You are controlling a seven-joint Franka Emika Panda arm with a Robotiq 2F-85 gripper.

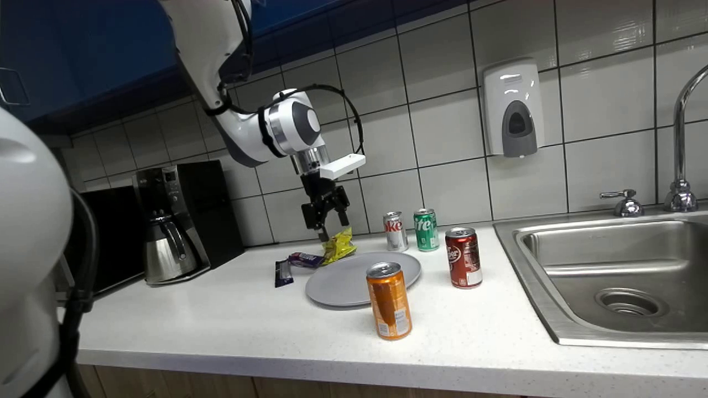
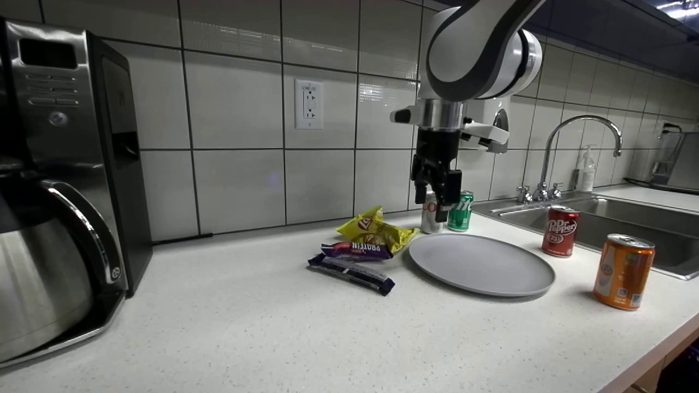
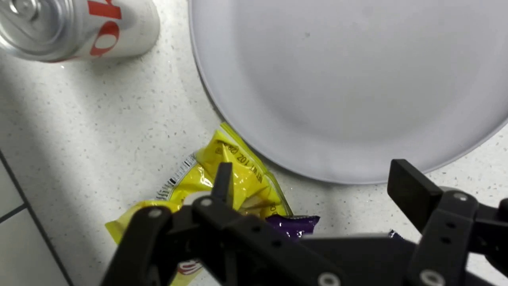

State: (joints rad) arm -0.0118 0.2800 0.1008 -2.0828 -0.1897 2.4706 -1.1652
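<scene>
My gripper [image 1: 334, 228] [image 2: 433, 206] [image 3: 311, 171] is open and empty, pointing down above the counter. In the wrist view its fingers are wide apart, one over a crumpled yellow snack bag [image 3: 244, 174], the other near the rim of a round grey plate [image 3: 337, 159]. The yellow bag [image 2: 377, 229] lies beside the plate [image 2: 486, 265]. A purple protein bar [image 2: 357, 251] lies against the bag, and a dark-wrapped bar [image 2: 352, 274] lies in front. In the wrist view, the gripper mostly hides the purple bar [image 3: 291, 225]. No contact between fingers and objects is visible.
A silver Coke can [image 1: 396, 232] and green can [image 1: 426, 229] stand near the tiled wall. A red Dr Pepper can [image 1: 463, 258] and orange can [image 1: 389, 301] stand around the plate. A coffee maker [image 1: 182, 221] and a steel sink [image 1: 531, 287] flank the area.
</scene>
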